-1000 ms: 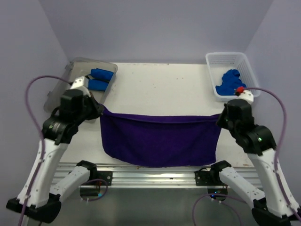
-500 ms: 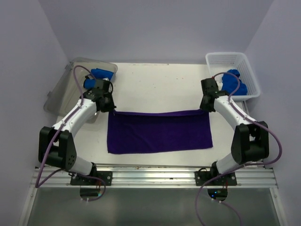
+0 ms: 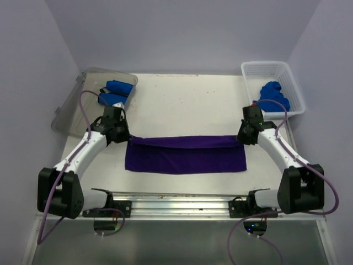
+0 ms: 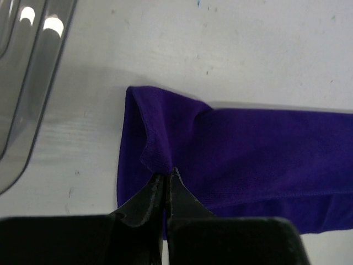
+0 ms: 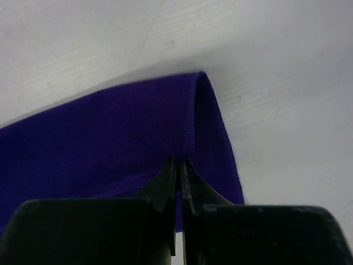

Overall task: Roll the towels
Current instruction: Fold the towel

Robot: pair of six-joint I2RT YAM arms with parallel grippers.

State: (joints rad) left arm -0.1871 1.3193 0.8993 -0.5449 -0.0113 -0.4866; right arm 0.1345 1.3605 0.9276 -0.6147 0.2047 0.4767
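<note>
A dark purple towel (image 3: 186, 155) lies across the near middle of the table, its far edge lifted and folded back toward the front. My left gripper (image 3: 124, 136) is shut on the towel's far left corner (image 4: 157, 157); its fingertips (image 4: 166, 175) pinch a small peak of cloth. At the far right corner (image 5: 185, 138) my right gripper (image 3: 241, 136) is shut on the cloth, which rises as a fold above the gripper (image 5: 178, 163). Rolled royal blue towels (image 3: 117, 93) lie in the tray at the back left. More blue towels (image 3: 272, 96) sit crumpled in the basket.
A clear grey plastic tray (image 3: 74, 107) stands at the back left, its edge showing in the left wrist view (image 4: 27, 83). A white mesh basket (image 3: 268, 70) stands at the back right. Lavender walls close in three sides.
Both arms lowered the hanging towel onto the table, spread it flat, then drew its far edge back toward the front, so it now lies folded into a narrower band.
</note>
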